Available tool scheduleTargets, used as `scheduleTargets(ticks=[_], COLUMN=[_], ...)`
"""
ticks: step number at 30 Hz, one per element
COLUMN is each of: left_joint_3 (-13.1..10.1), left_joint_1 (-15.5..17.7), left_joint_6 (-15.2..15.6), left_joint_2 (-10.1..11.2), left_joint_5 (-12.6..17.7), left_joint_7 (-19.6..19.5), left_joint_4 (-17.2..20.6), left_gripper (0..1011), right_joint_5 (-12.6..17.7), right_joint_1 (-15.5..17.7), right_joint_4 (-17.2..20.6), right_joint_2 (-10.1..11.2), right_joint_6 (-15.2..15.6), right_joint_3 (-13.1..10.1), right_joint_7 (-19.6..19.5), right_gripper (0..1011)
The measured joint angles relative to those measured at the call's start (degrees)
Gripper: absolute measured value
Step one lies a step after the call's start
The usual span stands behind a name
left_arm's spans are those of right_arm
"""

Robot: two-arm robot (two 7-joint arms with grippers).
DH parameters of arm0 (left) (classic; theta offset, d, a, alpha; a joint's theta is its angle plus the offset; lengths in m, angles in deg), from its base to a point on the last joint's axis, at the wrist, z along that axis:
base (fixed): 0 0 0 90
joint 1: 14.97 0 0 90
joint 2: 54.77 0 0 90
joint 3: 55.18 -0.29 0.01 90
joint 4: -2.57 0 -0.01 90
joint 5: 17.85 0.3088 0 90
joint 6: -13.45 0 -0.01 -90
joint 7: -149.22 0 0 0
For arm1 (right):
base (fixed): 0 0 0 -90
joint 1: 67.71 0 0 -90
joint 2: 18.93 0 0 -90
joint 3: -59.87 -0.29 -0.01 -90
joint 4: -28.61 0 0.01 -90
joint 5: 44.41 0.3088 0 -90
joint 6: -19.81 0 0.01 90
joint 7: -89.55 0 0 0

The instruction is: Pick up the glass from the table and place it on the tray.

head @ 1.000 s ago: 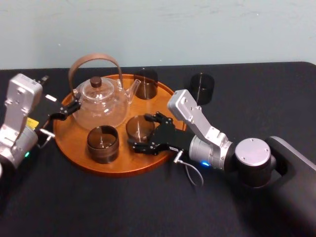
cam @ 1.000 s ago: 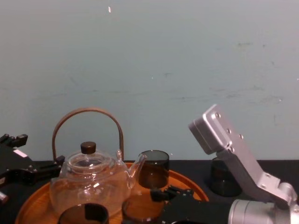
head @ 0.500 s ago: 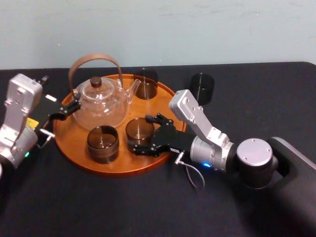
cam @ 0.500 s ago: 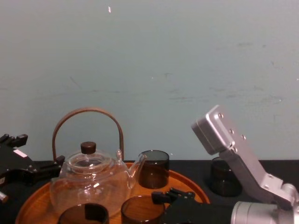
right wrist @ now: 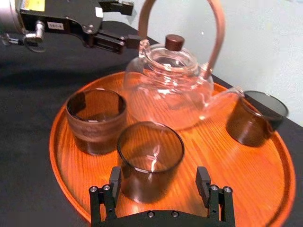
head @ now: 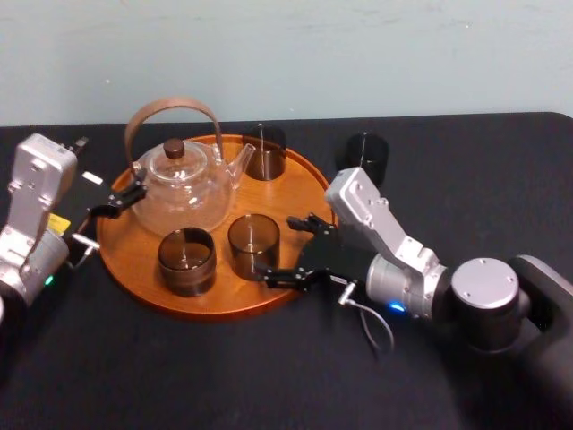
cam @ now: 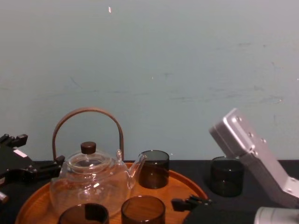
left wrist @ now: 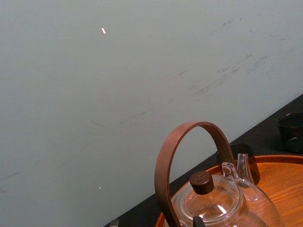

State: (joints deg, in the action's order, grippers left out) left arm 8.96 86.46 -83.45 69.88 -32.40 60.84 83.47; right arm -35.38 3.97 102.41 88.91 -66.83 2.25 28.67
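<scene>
Your right gripper [head: 279,249] has drawn back to the right since the earlier frames. A second ago its fingers sat around the smoky brown cylindrical glass [head: 253,244]; now they have come off it and hang over the near right rim of the large round orange-brown wooden tray [head: 208,310]. The fingers [right wrist: 202,182] are spread wide with nothing between them, and the glass stands just beyond their tips, apart from them.

You will find that glass upright on the tray, in its near middle part, free of either gripper. Just to its left stands a second brown tinted glass [head: 186,261], also upright and also on the tray, close to the first, though you cannot tell whether they touch. Behind both sits the clear round glass teapot [head: 183,188] with a dark knob on its lid and a tall bent brown handle; its spout points right, toward a third dark glass [head: 265,152] at the tray's far rim. A fourth dark glass [head: 365,158] stands off the tray, on the flat matte black table [head: 179,381], to the right of the tray's far side.

Your left gripper [head: 124,199] is at the tray's left edge, just beside the teapot's left side. Its fingers are apart and grip nothing.
</scene>
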Motion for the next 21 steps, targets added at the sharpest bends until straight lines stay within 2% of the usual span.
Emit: scheduleTargets(ticks=[8, 21], left_joint_3=[0.00, 0.00], left_joint_1=[0.00, 0.00], left_joint_6=[0.00, 0.00], left_joint_2=[0.00, 0.00], left_joint_5=[0.00, 0.00], left_joint_7=[0.00, 0.00], left_joint_4=[0.00, 0.00], left_gripper=[1010, 1010], right_joint_5=[0.48, 1.69], right_joint_1=[2.35, 8.23], right_joint_4=[2.90, 8.97], right_joint_2=[2.27, 6.61], right_joint_6=[0.52, 0.34], right_joint_3=[-1.42, -4.68], right_joint_7=[-0.61, -2.09], right_gripper=[1002, 1002])
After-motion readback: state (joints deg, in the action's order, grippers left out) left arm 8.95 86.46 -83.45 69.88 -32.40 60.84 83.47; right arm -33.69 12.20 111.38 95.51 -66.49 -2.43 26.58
